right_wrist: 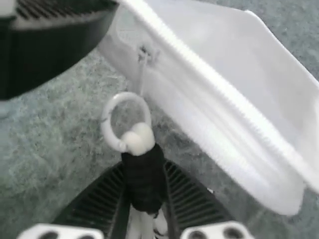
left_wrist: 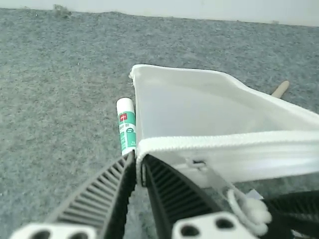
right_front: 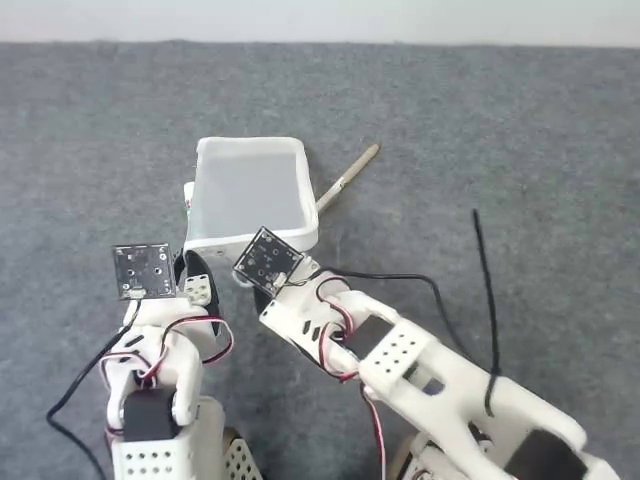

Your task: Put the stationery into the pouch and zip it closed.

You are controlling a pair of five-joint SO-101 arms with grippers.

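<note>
Pouch (right_front: 250,190) corner is clamped in left jaws; right jaws clench its zipper pull (right_wrist: 137,140).

Label print on the glue stick (left_wrist: 126,125) is illegible.

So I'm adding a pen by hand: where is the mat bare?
Bare: grey mat left of the glue stick, and the far right beyond the pencil. Crowded: by the pouch, where the left gripper clamps its corner and the right gripper holds the zipper pull.
</note>
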